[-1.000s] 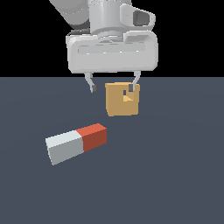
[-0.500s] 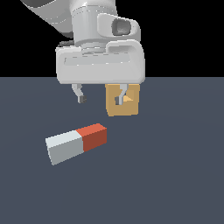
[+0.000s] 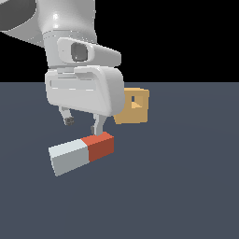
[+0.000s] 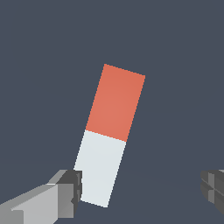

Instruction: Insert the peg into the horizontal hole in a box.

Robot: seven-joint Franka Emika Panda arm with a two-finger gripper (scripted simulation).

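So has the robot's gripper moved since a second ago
Yes. The gripper has come down and toward the exterior view's left, away from the tan box, and now hangs open just above the grey-and-red peg.

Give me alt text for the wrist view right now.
A square-section bar, half red and half pale grey-white, lies flat on a dark slate floor, untouched. The open gripper hovers above its pale end, jaws spread wide, one near the bar's corner.

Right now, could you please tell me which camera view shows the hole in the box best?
The exterior view: the hole shows as a small square opening in the tan box. The wrist view shows neither, only the peg.
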